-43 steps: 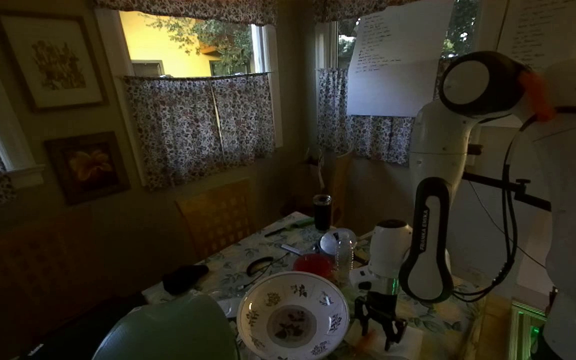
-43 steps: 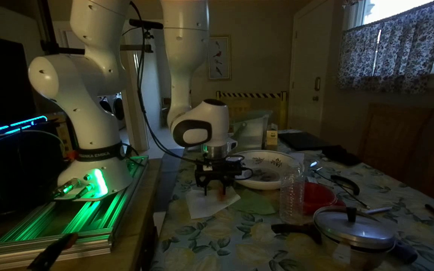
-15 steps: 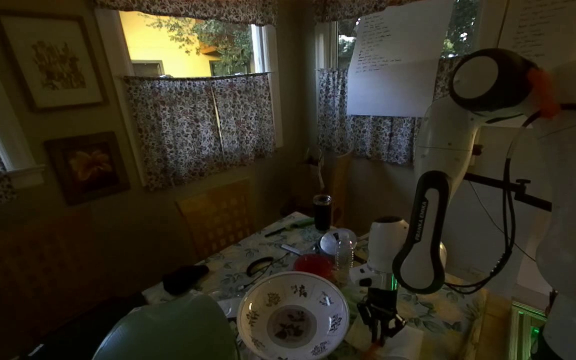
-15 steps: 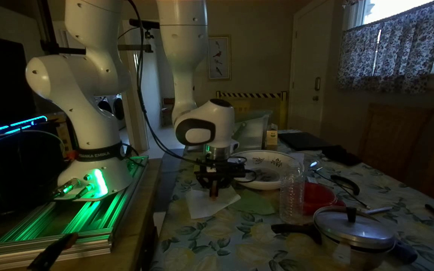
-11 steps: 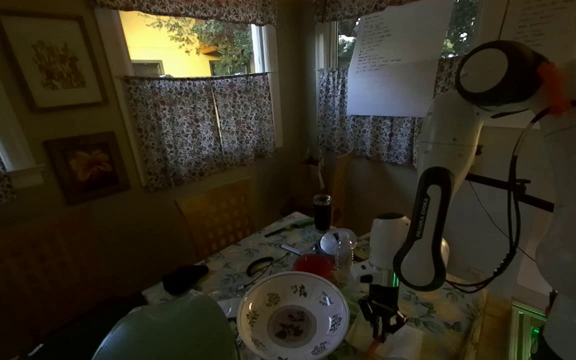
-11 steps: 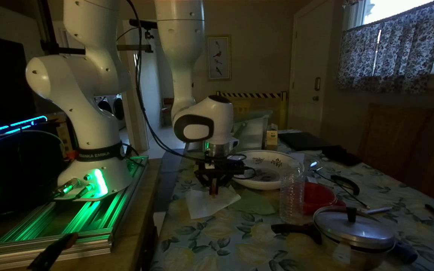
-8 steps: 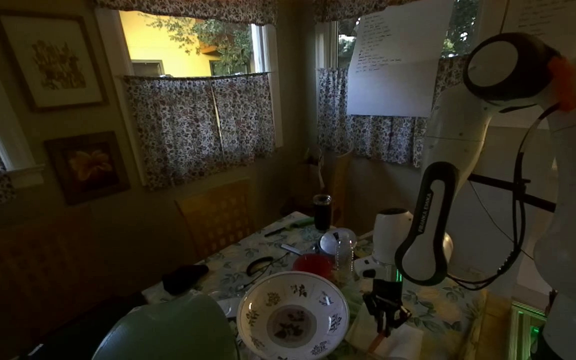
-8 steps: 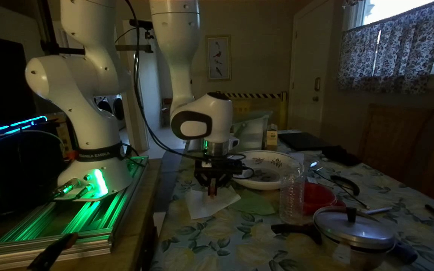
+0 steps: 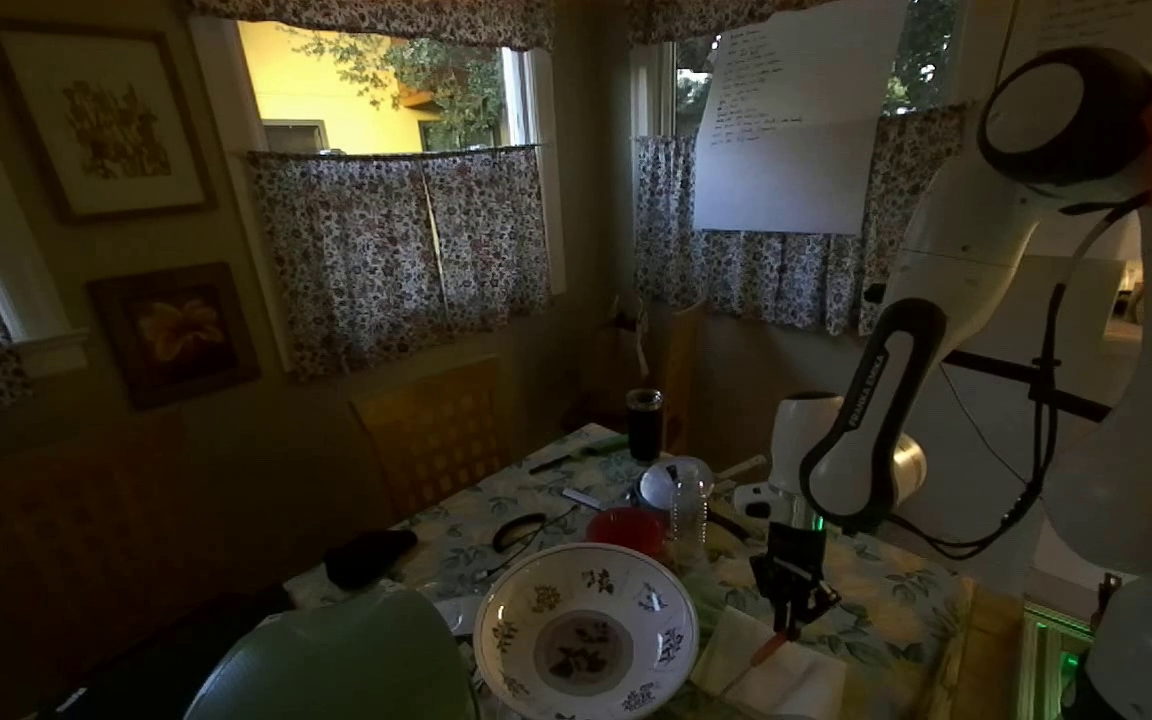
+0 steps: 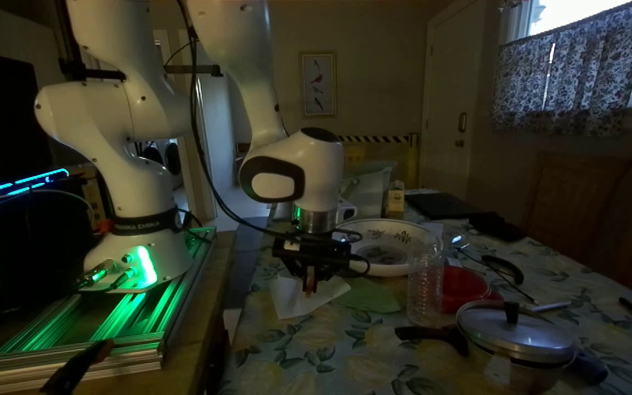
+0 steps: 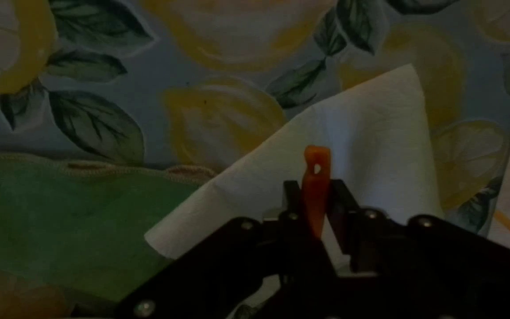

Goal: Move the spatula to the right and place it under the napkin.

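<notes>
My gripper (image 11: 314, 185) is shut on the orange handle of the spatula (image 11: 316, 170), whose holed end pokes out past the fingertips in the wrist view. In an exterior view the spatula (image 9: 766, 650) slants down from the gripper (image 9: 786, 630) over the white napkin (image 9: 806, 685); I cannot tell if its lower part touches the napkin. The napkin (image 11: 383, 146) lies flat on the floral tablecloth, beneath and behind the fingers in the wrist view. From another angle, the gripper (image 10: 309, 289) hangs above the napkin (image 10: 288, 304).
A large patterned bowl (image 9: 661, 590) stands beside the napkin. A green cloth (image 10: 373, 296) lies close by, with a clear plastic bottle (image 10: 424, 296), a red bowl (image 10: 463, 288) and a lidded pot (image 10: 513, 334) further along the table.
The gripper stood open over the handle about three seconds ago, then closed on it. Over the last second it has risen and shifted with the spatula, away from the patterned bowl.
</notes>
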### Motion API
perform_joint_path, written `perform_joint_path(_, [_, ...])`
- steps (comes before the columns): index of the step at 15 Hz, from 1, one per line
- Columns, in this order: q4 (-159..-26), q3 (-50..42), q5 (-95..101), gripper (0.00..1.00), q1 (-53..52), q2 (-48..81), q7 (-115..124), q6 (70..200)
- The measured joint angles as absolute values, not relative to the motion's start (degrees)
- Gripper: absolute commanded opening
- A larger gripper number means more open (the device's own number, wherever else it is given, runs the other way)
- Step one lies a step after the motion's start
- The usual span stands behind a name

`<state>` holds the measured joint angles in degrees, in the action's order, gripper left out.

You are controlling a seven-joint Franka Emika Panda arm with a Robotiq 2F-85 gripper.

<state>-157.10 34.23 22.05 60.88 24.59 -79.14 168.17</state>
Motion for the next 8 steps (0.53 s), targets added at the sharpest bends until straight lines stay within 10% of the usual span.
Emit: perform_joint_path(8, [-157.1,54.5,21.2,0.05,92.0,24.6,-88.0,153.5])
